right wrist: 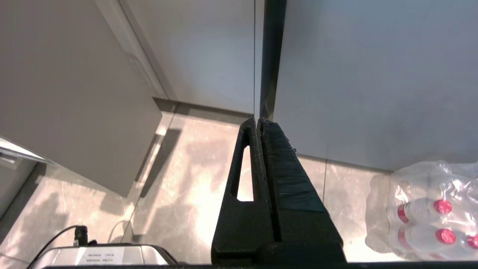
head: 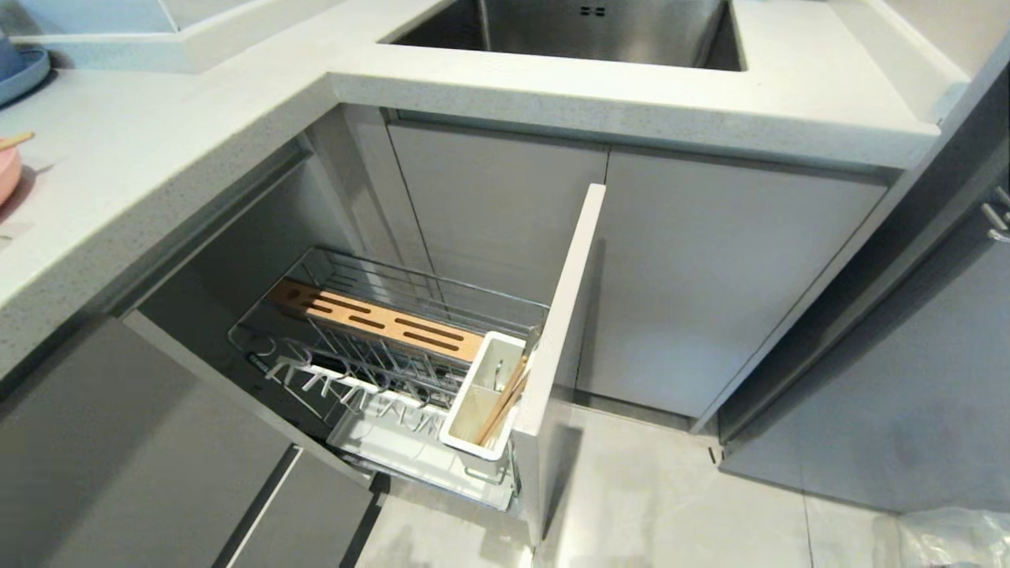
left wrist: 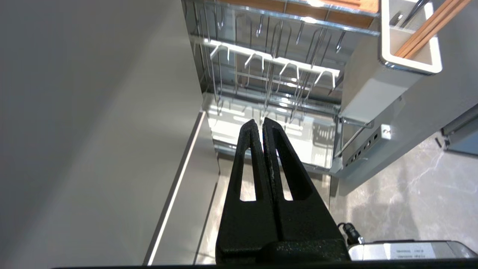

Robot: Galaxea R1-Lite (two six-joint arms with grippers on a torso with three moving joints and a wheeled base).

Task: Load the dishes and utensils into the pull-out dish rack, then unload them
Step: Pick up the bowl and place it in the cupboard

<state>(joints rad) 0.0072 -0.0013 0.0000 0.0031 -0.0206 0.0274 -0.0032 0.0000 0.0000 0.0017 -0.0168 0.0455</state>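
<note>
The pull-out dish rack stands drawn out of the corner cabinet, with its slotted wooden strip, white drip tray and pale front panel. Its wire slots hold no dishes. In the white caddy lean the wooden chopsticks beside a thin dark fork. A pink dish shows only as a sliver on the counter's far left. My left gripper hangs shut and empty low before the rack. Shut and empty as well, my right gripper faces the cabinet doors. Neither gripper shows in the head view.
A steel sink is set in the speckled countertop above closed grey doors. A blue dish sits at the counter's far left. A wrapped pack of red-capped bottles lies on the tiled floor to the right.
</note>
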